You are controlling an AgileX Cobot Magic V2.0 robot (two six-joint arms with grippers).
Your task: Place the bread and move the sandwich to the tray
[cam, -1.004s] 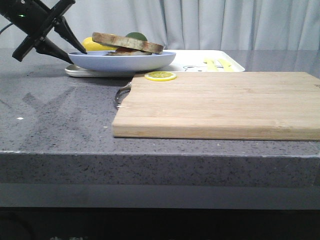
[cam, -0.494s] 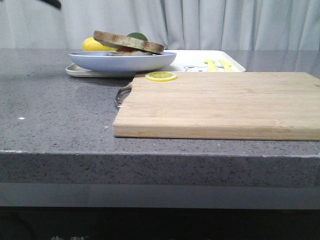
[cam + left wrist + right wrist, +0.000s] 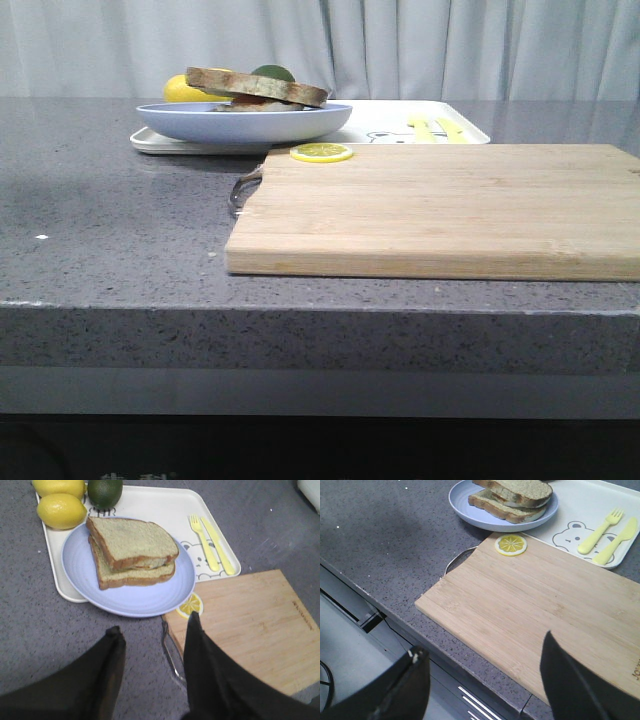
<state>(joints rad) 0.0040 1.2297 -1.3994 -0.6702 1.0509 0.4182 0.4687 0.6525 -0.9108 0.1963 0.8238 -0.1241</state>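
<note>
- The sandwich (image 3: 132,555) sits on the blue plate (image 3: 80,570), which rests on the tray (image 3: 165,505), just ahead of the left pincer (image 3: 152,640), whose jaws stand partly open and empty.
- The right pincer (image 3: 485,680) hangs wide over the cutting board (image 3: 545,605).
- The bread is likely soft and light; the plate's rim looks the safer hold.
- The egg is hidden between the slices.

L gripper (image 3: 152,640) & R gripper (image 3: 485,670): jaws apart, empty
</note>
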